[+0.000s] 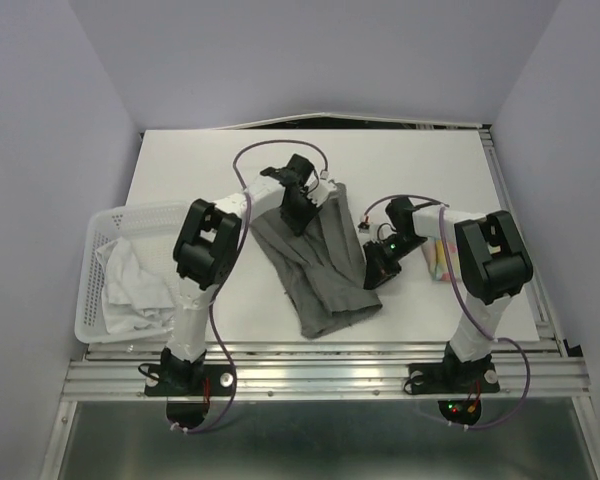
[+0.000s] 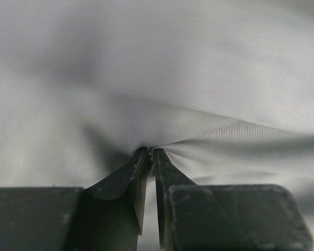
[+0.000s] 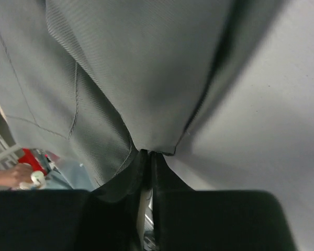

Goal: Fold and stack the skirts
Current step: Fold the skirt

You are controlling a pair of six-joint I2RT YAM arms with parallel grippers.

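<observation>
The grey pleated skirt (image 1: 320, 265) lies spread across the middle of the table. My left gripper (image 1: 298, 212) sits in from its far edge, and in the left wrist view the jaws (image 2: 150, 152) are shut on a puckered fold of the grey cloth (image 2: 209, 78). My right gripper (image 1: 377, 268) is at the skirt's right edge; its jaws (image 3: 148, 154) are pinched on the hem of the grey skirt (image 3: 146, 68). The pastel floral skirt (image 1: 438, 260) lies on the right, partly hidden by the right arm. The white skirt (image 1: 130, 285) is crumpled in the basket.
A white slatted basket (image 1: 130, 212) stands at the table's left edge. Bare white tabletop (image 1: 400, 160) stretches behind the skirt. The metal rail (image 1: 320, 375) with both arm bases runs along the near edge.
</observation>
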